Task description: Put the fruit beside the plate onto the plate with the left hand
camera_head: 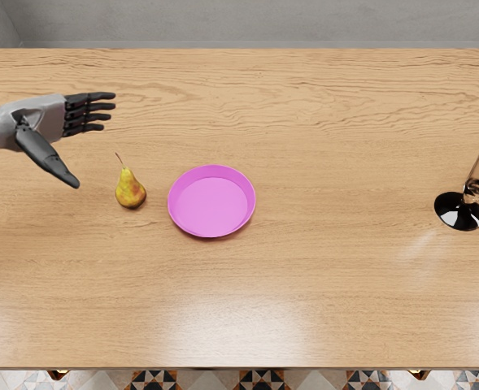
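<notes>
A yellow-red pear stands upright on the wooden table, just left of a pink plate that holds nothing. My left hand comes in from the left edge, above and to the left of the pear, apart from it. Its fingers are stretched out and the thumb points down toward the pear; it is open and holds nothing. At the right edge only a wine glass with a dark round base shows, with no hand visible.
The table runs across the whole view, with its front edge near the bottom and a grey wall behind the far edge.
</notes>
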